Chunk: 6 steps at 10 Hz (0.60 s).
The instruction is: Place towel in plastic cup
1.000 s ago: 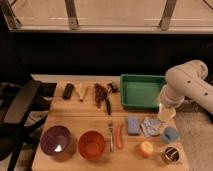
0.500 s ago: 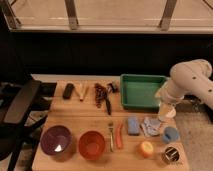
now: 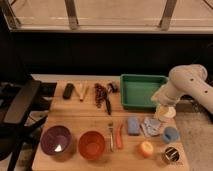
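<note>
1. Hovering at the right of the frame, the gripper (image 3: 164, 113) is hanging partly open and empty high above the table.
2. The towel is lying in the lower right, just beside the plastic cup (image 3: 170, 134).
3. It is looking soft and light; pinching a middle wrinkle seems best.

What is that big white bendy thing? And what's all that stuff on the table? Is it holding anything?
That is a robot's arm. At its end is the gripper, a two-finger hand, open and holding nothing, high above the table. One camera looks down on the wooden table. Beside the towel lie a blue sponge and the small blue plastic cup. There are also a green tray, a purple bowl, an orange bowl, an orange fruit and a shiny can.
</note>
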{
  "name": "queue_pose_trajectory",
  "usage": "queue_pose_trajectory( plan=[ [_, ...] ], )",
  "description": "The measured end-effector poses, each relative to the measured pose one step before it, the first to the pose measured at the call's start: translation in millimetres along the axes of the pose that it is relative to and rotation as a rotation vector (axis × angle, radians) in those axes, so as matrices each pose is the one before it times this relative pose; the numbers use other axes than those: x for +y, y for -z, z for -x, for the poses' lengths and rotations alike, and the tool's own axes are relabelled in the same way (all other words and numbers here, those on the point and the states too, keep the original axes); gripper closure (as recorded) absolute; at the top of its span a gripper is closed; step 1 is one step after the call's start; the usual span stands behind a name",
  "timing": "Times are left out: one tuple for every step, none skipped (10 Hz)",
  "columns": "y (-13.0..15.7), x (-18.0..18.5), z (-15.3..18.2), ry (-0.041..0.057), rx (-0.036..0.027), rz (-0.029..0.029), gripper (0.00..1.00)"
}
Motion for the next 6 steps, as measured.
queue_pose_trajectory(
  plan=[
    [0.45,-0.1,-0.68,-0.00115,0.0005,-0.00127,0.35],
    [-0.65,-0.27,1.03,0.00221,0.0,0.00097,0.35],
    [-0.15,0.2,0.13,0.00021,0.00076,-0.00079,0.35],
    [-0.78,1.74,-0.37,0.00405,0.00447,0.00265,0.35],
    [-7.69,7.45,5.93,0.02555,0.00755,0.01465,0.35],
    [-11.86,6.58,6.16,0.01427,0.0083,0.0164,0.35]
  ],
)
